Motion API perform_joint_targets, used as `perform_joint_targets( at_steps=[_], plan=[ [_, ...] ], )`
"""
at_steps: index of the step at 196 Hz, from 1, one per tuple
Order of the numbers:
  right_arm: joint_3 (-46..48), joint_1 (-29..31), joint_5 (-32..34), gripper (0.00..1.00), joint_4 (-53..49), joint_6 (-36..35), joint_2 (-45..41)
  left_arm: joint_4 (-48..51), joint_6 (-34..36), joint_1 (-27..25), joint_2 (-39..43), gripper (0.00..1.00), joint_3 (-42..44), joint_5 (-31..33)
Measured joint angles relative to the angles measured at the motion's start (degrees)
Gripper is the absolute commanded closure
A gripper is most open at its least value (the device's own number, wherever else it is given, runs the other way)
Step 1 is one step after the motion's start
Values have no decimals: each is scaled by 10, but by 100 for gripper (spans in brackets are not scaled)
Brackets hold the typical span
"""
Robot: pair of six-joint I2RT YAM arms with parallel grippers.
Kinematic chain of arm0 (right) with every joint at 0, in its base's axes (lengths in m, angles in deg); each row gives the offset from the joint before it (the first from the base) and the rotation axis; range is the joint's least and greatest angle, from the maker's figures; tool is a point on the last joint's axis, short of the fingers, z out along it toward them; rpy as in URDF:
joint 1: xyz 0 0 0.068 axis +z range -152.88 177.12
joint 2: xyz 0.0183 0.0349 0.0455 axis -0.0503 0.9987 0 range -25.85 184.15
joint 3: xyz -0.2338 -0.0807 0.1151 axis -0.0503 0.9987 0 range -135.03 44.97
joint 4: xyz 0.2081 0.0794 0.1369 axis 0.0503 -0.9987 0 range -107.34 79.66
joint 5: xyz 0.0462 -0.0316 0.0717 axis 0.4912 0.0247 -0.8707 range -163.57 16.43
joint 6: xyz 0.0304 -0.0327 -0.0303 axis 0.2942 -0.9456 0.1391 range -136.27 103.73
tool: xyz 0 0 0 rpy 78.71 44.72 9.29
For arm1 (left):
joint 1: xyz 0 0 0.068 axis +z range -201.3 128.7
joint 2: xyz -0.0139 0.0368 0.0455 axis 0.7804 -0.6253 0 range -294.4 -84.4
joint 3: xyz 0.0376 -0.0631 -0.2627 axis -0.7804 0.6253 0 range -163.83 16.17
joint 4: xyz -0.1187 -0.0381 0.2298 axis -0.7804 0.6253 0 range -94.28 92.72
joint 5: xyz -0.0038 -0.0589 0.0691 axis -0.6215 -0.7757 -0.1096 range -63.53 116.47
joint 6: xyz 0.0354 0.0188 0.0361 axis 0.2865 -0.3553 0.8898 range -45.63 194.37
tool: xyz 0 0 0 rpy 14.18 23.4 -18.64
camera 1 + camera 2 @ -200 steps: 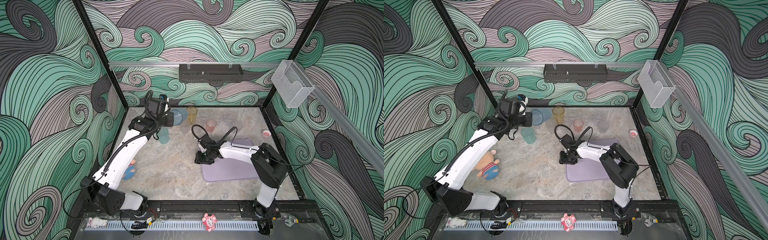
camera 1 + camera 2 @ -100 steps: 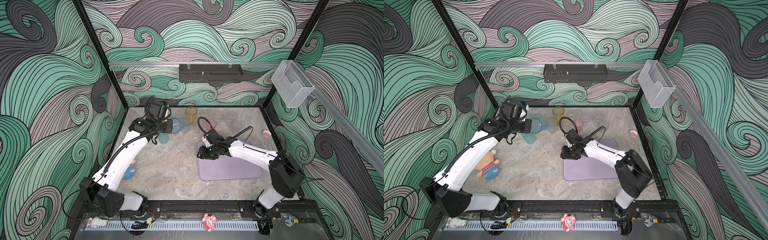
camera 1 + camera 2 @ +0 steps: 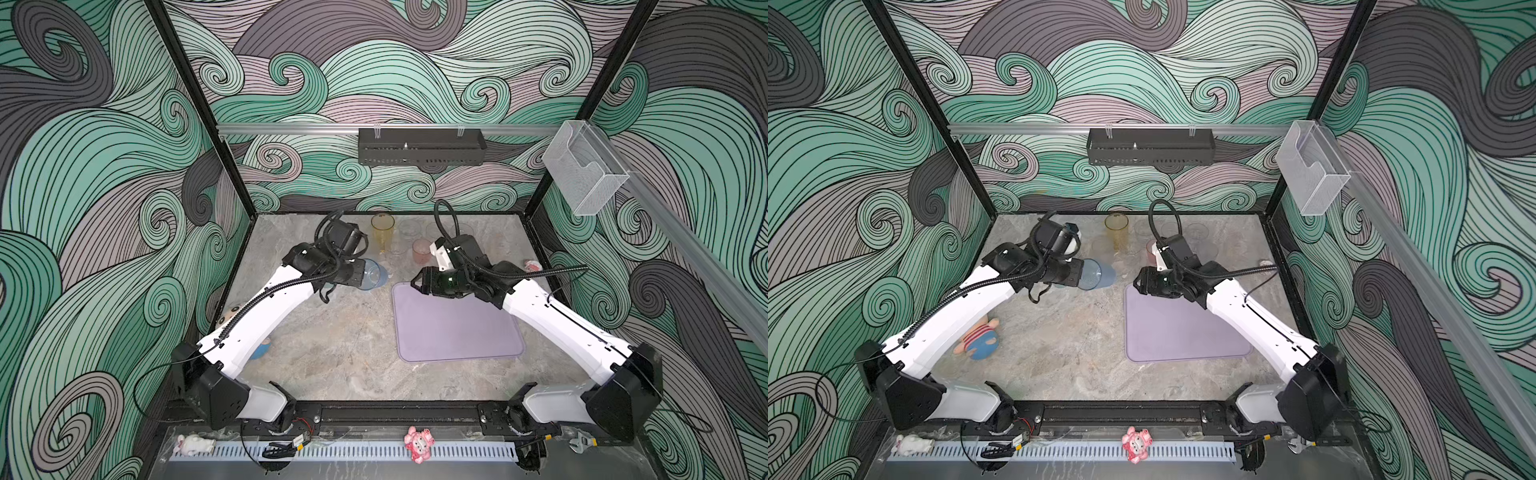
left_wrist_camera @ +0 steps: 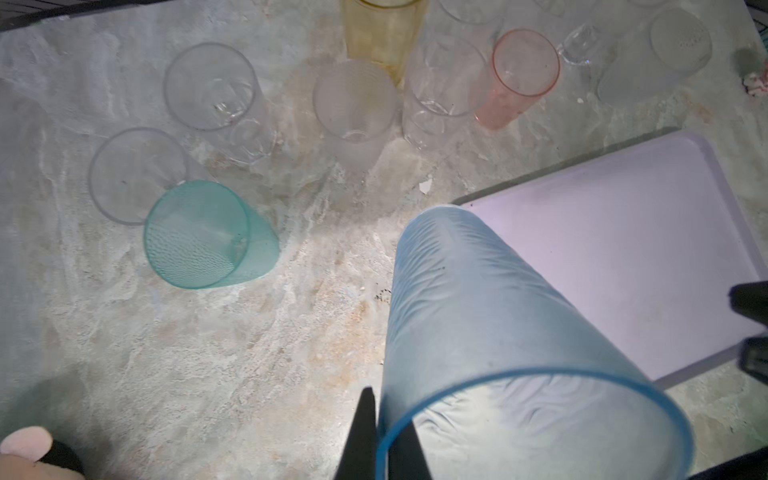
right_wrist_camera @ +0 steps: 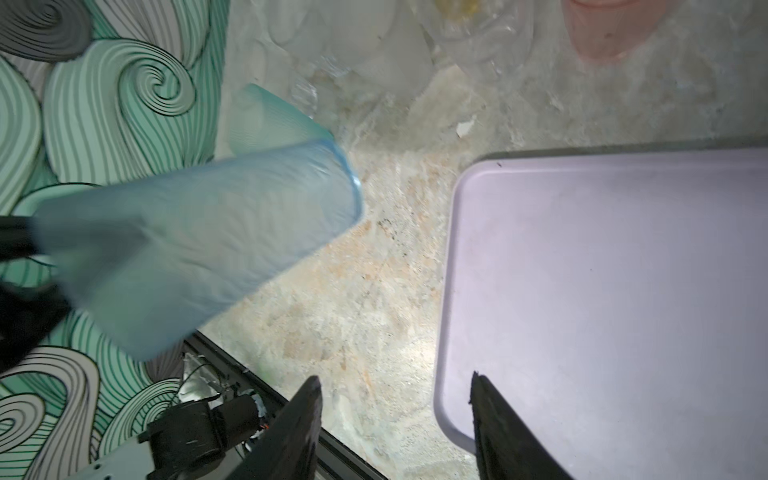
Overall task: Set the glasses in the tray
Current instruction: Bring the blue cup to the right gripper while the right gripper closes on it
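Top views first: left claw (image 3: 356, 275) clamped on the rim of a tall translucent blue plastic tumbler (image 3: 374, 273), tipped on its side above the marbled grey tabletop (image 3: 332, 345), just beside the far corner of the flat pale lilac plastic tray (image 3: 457, 328). Nothing on the tray yet. Right claw (image 3: 417, 284) hovering over that same corner.

Over to the left wrist: dark fingers (image 4: 361, 432) pinching the blue wall at the rim. Behind, on the tabletop, a teal ribbed tumbler (image 4: 203, 237), a short pink tumbler (image 4: 519, 75), an amber tumbler (image 4: 382, 33) and several clear ones, all off the tray.

Right wrist now: fingers (image 5: 299, 428) well apart, nothing between them, lilac corner below.

Looks like the carrying step for the first glass. Next, probably: right claw closes on the blue tumbler, then left lets go.
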Motion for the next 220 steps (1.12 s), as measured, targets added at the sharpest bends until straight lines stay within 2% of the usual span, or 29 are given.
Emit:
perform_joint_targets(
  at_steps=[51, 92, 143, 195, 220],
  plan=[
    [-62, 48, -3, 38, 2, 4, 9, 11, -34, -18, -72, 100, -1, -3],
    [-71, 83, -1, 40, 19, 15, 52, 13, -48, -27, -73, 100, -13, -6],
    [-71, 87, 16, 42, 29, 21, 103, 9, -63, -35, -73, 100, -15, -13],
    [-72, 87, 65, 50, 21, 22, 130, 6, -77, -37, -73, 100, -26, -4],
    [-77, 89, 85, 59, 19, 20, 133, 3, -83, -47, -73, 100, -30, 6]
  ],
)
